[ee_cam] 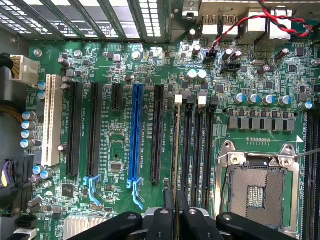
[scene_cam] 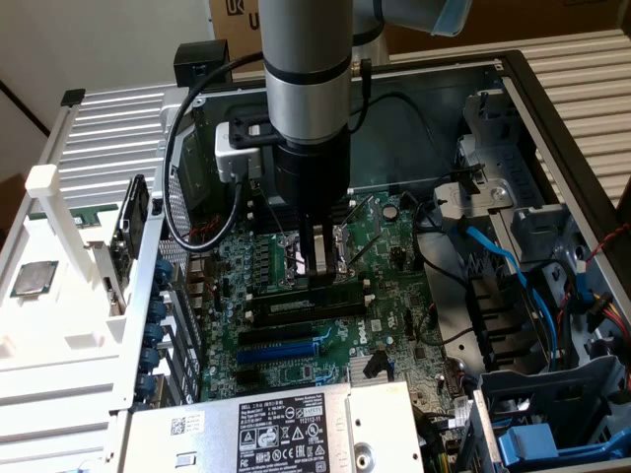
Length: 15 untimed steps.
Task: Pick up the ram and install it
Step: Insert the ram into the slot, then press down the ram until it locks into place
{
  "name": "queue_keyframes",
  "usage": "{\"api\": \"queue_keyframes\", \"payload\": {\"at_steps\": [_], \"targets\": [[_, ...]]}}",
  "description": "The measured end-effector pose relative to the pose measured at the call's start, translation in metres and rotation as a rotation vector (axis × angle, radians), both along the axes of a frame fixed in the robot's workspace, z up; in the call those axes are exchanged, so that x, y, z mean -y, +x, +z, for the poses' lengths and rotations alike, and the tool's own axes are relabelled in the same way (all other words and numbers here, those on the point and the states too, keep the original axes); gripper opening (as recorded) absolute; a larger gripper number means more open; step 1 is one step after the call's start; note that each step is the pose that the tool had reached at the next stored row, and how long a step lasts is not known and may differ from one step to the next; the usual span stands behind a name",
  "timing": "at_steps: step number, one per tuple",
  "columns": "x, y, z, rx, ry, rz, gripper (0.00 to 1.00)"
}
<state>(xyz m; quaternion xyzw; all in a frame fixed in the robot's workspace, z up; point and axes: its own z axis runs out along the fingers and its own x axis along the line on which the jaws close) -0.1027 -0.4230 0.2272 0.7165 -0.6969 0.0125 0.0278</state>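
My gripper [ee_cam: 175, 202] is shut on the ram [ee_cam: 175, 150]. The ram shows edge-on as a thin dark strip with a pale edge, running out from between the two black fingers [ee_cam: 166, 207]. It lies in line with the outermost of the black memory slots [ee_cam: 199, 150], the one nearest the long black expansion slot. I cannot tell whether it sits in that slot or hangs just above it. In the exterior view the gripper [scene_cam: 317, 268] reaches straight down into the open computer case onto the memory slots [scene_cam: 306, 307], beside the CPU socket [scene_cam: 293, 254].
The blue expansion slot [ee_cam: 134, 130] and black expansion slots lie beside the memory slots. The open CPU socket [ee_cam: 257, 192] is on their other side. A power supply [scene_cam: 266, 429] sits at the case's near edge. Drive cages and blue cables [scene_cam: 498, 261] fill the exterior view's right.
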Motion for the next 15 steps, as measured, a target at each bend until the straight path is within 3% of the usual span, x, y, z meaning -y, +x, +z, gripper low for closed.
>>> {"api": "queue_keyframes", "payload": {"at_steps": [7, 8, 15], "targets": [[0.0, -0.0006, 0.0, -0.0003, -0.0001, 0.0, 0.15], [0.0, -0.0006, 0.0, -0.0003, -0.0001, 0.0, 0.22], [0.0, -0.0005, 0.0, -0.0002, 0.0, 0.0, 0.22]]}}
